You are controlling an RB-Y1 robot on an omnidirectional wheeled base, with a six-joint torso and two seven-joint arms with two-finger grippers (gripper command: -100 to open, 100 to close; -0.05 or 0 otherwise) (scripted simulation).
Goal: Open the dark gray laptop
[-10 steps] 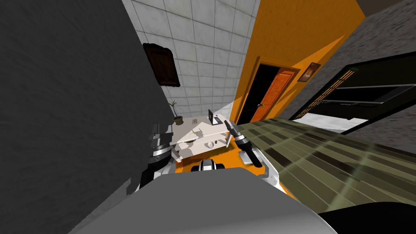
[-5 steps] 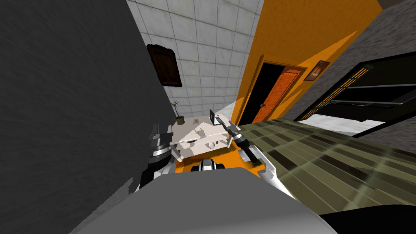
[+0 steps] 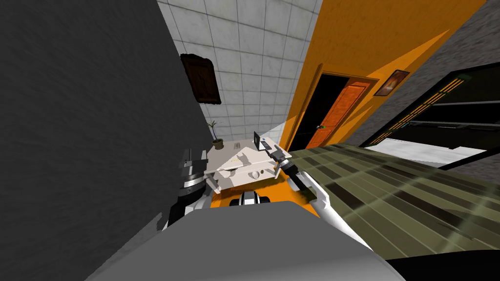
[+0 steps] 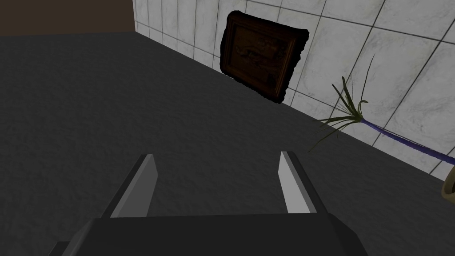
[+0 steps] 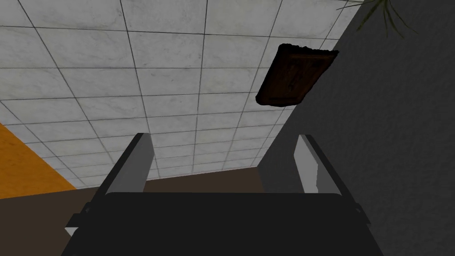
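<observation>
A dark laptop (image 3: 257,141) stands at the far right corner of a white desk (image 3: 229,171), its lid raised upright over its base. Just to its right my right gripper (image 3: 275,149) reaches in over the desk's edge. In the right wrist view that gripper (image 5: 224,135) is open, with nothing between its fingers. My left arm (image 3: 190,171) rests by the desk's left end, against a dark grey wall. The left gripper (image 4: 217,155) is also open and holds nothing.
A potted plant (image 3: 216,139) stands at the desk's far left corner, and small items lie on the desk top. A green striped surface (image 3: 390,185) spreads out to the right. Beyond the desk an orange door (image 3: 337,114) stands open on a black area.
My right arm has stretched further out, so more of its white forearm shows, and its gripper stays beside the laptop. The head camera has shifted slightly. The left arm has not moved.
</observation>
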